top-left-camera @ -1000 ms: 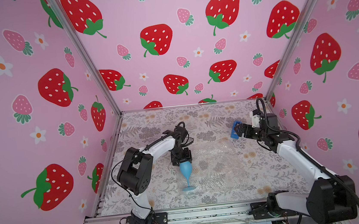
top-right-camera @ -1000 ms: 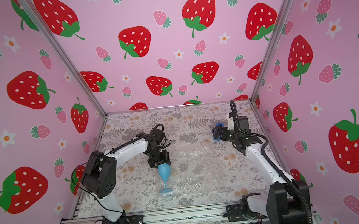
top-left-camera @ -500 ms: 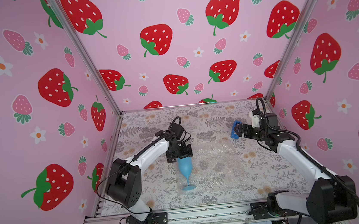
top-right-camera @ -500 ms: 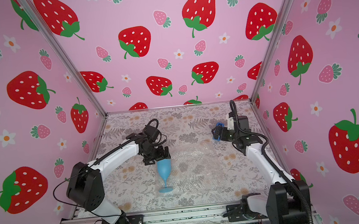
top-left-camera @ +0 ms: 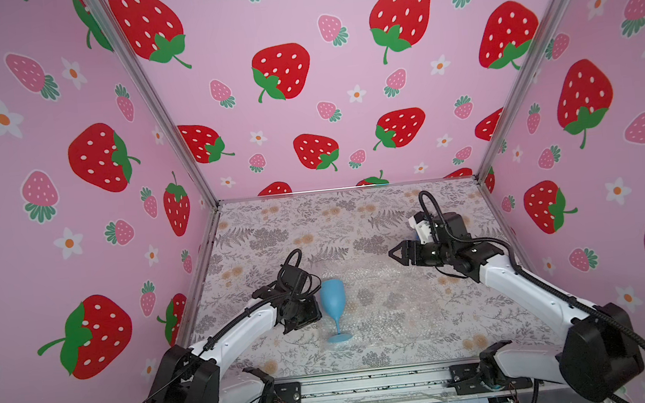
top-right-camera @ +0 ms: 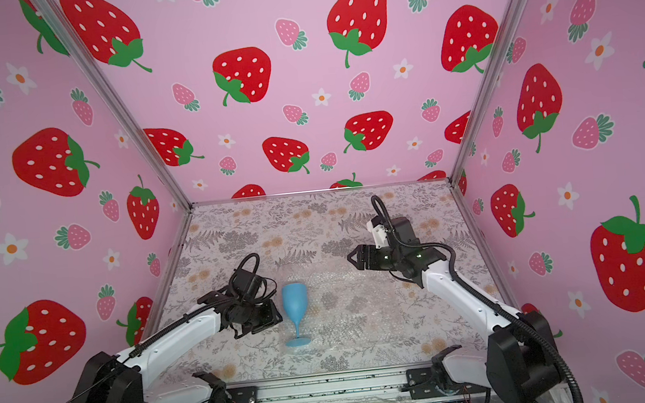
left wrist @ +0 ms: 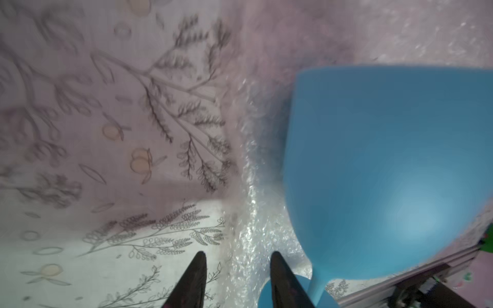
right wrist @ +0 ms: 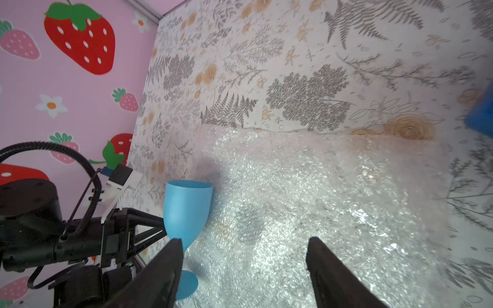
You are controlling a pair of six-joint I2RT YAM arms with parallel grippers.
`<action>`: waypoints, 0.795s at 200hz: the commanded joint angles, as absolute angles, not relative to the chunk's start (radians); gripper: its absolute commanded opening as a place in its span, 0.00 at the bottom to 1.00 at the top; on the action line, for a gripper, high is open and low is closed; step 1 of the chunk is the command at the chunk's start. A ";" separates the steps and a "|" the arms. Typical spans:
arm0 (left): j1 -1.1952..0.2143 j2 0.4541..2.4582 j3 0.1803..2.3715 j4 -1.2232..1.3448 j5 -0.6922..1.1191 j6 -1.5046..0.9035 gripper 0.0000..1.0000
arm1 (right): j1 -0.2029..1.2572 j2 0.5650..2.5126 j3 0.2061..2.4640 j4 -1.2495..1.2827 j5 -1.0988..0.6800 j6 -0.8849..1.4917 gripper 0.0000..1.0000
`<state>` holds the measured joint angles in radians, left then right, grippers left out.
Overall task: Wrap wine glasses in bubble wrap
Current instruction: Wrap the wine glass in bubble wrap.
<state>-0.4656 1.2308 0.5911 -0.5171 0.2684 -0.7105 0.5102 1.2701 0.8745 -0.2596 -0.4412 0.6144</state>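
Left tool (left wrist: 237, 254): its two fingers are a little way apart, a narrow gap. It holds nothing. Only the edge of the bubble wrap shows in the gap below the tips.
Right tool (right wrist: 244, 240): its fingers are wide apart and it holds nothing. It hangs in the air above the far side of the bubble wrap.
Goblet (top-left-camera: 333, 296): a light blue cup on a thin stem. It lies on its side, just beside the left tool and outside its fingers. It is well apart from the right tool and out in front of it.
Bubble wrap (top-left-camera: 394, 296): a clear, bumpy sheet lying flat on the table. It lies under the goblet and reaches from the left tool's tips to below the right tool.
Table (top-left-camera: 294, 221): it has a pale cover with grey leaves and orange flowers.
Dark blue thing (right wrist: 480, 112): only a corner shows at the side of the right wrist view, too little to tell what it is.
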 commanded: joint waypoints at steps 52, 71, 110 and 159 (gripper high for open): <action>-0.465 1.213 0.467 -0.295 0.351 -0.739 0.33 | 0.664 1.318 0.821 -0.230 -0.394 0.745 0.70; -0.465 1.219 0.451 -0.272 0.353 -0.740 0.33 | 0.679 1.321 0.825 -0.229 -0.392 0.753 0.69; -0.465 1.203 0.426 -0.243 0.376 -0.742 0.46 | 0.693 1.314 0.816 -0.230 -0.385 0.766 0.69; -0.464 1.130 0.407 -0.279 0.354 -0.739 0.44 | 0.694 1.308 0.800 -0.233 -0.377 0.765 0.68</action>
<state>-0.4656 1.1591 0.4156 -0.2432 0.3679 -0.7357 0.6872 1.3155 0.8165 -0.2329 -0.3946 0.7418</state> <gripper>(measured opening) 0.456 0.685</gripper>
